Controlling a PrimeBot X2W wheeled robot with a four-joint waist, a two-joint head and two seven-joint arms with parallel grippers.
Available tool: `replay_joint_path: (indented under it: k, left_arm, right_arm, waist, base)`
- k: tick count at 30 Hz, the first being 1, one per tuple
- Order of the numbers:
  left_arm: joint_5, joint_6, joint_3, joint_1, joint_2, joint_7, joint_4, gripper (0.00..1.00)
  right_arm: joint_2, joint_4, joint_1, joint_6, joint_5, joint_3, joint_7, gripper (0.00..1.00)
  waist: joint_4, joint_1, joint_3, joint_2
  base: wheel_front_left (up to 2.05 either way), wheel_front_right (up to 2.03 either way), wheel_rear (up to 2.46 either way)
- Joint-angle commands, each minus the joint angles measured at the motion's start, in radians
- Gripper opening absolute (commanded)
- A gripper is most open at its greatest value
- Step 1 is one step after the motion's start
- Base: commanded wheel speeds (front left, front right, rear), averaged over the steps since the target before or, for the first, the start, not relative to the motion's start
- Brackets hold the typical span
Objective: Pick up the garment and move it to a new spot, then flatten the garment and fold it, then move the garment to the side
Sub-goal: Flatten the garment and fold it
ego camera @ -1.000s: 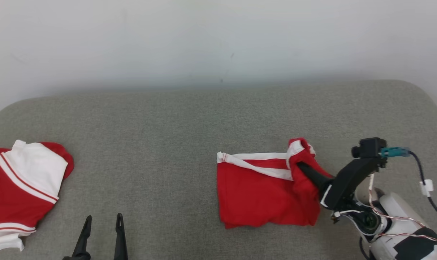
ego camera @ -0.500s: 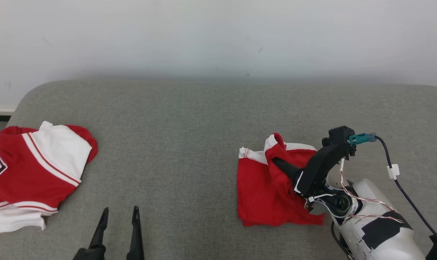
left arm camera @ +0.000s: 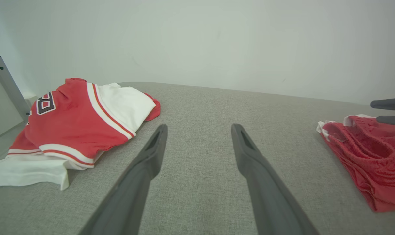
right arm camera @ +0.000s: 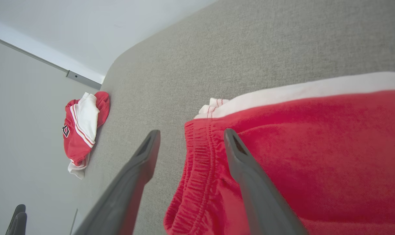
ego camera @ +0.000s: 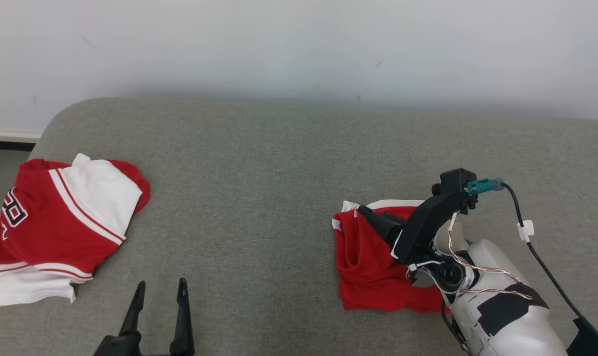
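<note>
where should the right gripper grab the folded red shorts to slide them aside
Probably the ribbed waistband edge of the red shorts: layers stack there, so one pinch catches them all. Come down from above with the right gripper, its jaws straddling that edge.

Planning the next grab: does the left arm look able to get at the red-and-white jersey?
Probably yes. The left gripper is open, and only bare grey cushion lies between it and the jersey, off to its left; nothing blocks the way.
</note>
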Motion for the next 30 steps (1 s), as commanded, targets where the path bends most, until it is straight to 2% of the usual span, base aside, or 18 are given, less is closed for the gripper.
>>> replay_joint_path:
  k: [1,5,10,13,20,27,30]
  left_arm:
    - [0.009,0.002,0.009,0.013,-0.001,-0.003,-0.002,1.00]
    - [0.022,-0.008,0.044,0.031,-0.002,-0.003,-0.008,1.00]
    - [0.042,-0.018,0.094,0.058,-0.001,-0.003,-0.024,1.00]
    - [0.055,-0.025,0.113,0.064,-0.002,-0.003,-0.035,1.00]
    - [0.076,-0.033,0.149,0.079,-0.002,-0.003,-0.057,1.00]
    - [0.089,-0.043,0.170,0.083,-0.002,-0.003,-0.062,1.00]
    - [0.094,-0.041,0.176,0.083,-0.002,-0.003,-0.063,1.00]
  right_arm:
    - [0.002,-0.012,0.003,-0.002,0.005,0.000,-0.003,1.00]
    - [-0.017,-0.102,0.034,-0.002,0.018,-0.004,-0.036,1.00]
    - [-0.066,-0.272,0.108,-0.002,0.037,-0.022,-0.165,1.00]
    - [-0.086,-0.327,0.149,-0.002,0.044,-0.042,-0.221,1.00]
    - [-0.113,-0.413,0.267,-0.002,0.045,-0.056,-0.367,1.00]
    - [-0.181,-0.464,0.362,-0.002,-0.060,0.010,-0.545,1.00]
    - [-0.182,-0.460,0.401,-0.002,-0.092,0.025,-0.618,1.00]
  waist:
    - [-0.012,-0.0001,-0.009,0.0000]
    - [-0.036,-0.0001,-0.023,0.0000]
    - [-0.079,-0.0001,-0.036,0.0000]
    - [-0.102,-0.0001,-0.041,0.0000]
    - [-0.148,-0.0001,-0.048,0.0000]
    - [-0.183,-0.0001,-0.046,0.0000]
    - [-0.192,-0.0001,-0.047,0.0000]
  base:
    - [0.00,0.00,0.00]
    - [0.00,0.00,0.00]
    - [0.00,0.00,0.00]
    - [0.00,0.00,0.00]
    - [0.00,0.00,0.00]
    - [0.00,0.00,0.00]
    - [0.00,0.00,0.00]
